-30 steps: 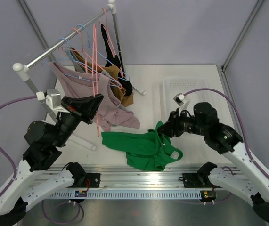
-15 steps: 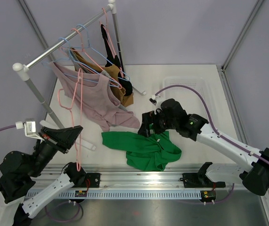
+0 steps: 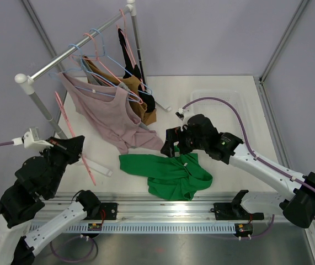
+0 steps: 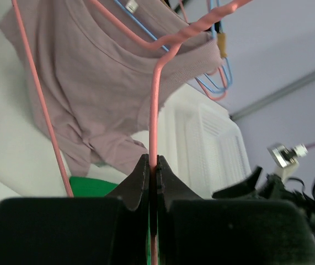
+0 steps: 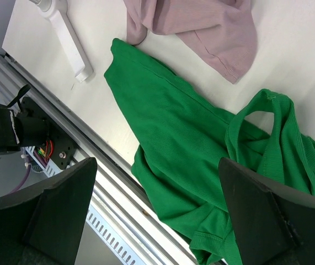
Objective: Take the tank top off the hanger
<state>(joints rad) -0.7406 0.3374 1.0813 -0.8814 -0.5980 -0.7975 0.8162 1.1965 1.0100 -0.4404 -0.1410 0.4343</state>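
Pinching the wire of the bare pink hanger [image 4: 153,105] between pressed-together fingers, the left end effector [image 4: 153,165] is hanging at 8 o'clock, near the tabletop's [image 3: 223,83] left edge. The green tank top [image 3: 168,174] is lying crumpled at 6 o'clock, close to the front edge. The right end effector [image 5: 163,215] is hovering over its 11 o'clock corner, fingers spread wide, just beside the mauve shirt's [image 3: 110,113] drooping hem. Bare tabletop is showing toward 3 o'clock.

Green tank top [image 3: 171,174] crumpled, off pink hanger [image 4: 154,110].
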